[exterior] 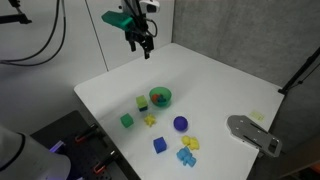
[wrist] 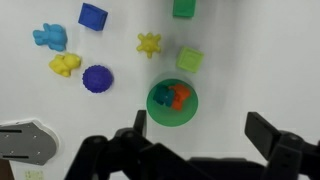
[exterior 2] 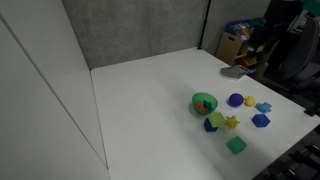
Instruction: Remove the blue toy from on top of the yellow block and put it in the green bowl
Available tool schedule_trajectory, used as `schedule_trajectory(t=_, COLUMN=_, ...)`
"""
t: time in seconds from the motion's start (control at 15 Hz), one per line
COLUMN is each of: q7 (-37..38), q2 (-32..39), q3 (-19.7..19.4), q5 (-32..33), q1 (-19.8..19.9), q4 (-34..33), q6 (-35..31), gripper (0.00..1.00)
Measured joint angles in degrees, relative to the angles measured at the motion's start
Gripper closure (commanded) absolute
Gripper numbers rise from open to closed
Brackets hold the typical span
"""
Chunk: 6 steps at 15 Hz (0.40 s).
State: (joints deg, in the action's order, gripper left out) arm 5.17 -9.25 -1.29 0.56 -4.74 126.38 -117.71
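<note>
Pincer [wrist: 200, 135] spread wide, empty, over counter [wrist: 255, 60]; blue toy [wrist: 163, 97] sits in green bowl [wrist: 172, 121] w/ orange piece [wrist: 181, 95], yellow block [wrist: 190, 60] nearby.

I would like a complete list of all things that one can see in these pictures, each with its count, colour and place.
table: 1, white, under everything
bowl: 1, bright green, near the middle of the table
blue piece: 1, blue, inside the bowl
orange piece: 1, orange, inside the bowl
block: 1, yellow-green, beside the bowl, nothing on top
green cube: 1, green, beyond the block
star: 1, yellow, near the block
ball: 1, blue-purple, beside the bowl
blue cube: 2, dark blue, one past the star, one under the block
yellow toy: 1, yellow, lumpy, beside the ball
light-blue toy: 1, light blue, next to the yellow toy
grey part: 1, grey, at the table edge
tool: 1, black, open, empty, high above the table
</note>
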Motion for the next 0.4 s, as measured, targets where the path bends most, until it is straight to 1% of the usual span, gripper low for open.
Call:
schedule_trajectory(t=0.2, q7=-0.97, q2=-3.6, q3=0.0, q5=-0.33, q1=0.51, q4=0.0, q6=3.65, gripper=0.0)
schedule_trajectory(t=0.4, q7=-1.72, q2=-4.83, q3=0.01, q5=-0.33, q1=0.6, q4=0.01, q6=5.39, gripper=0.0)
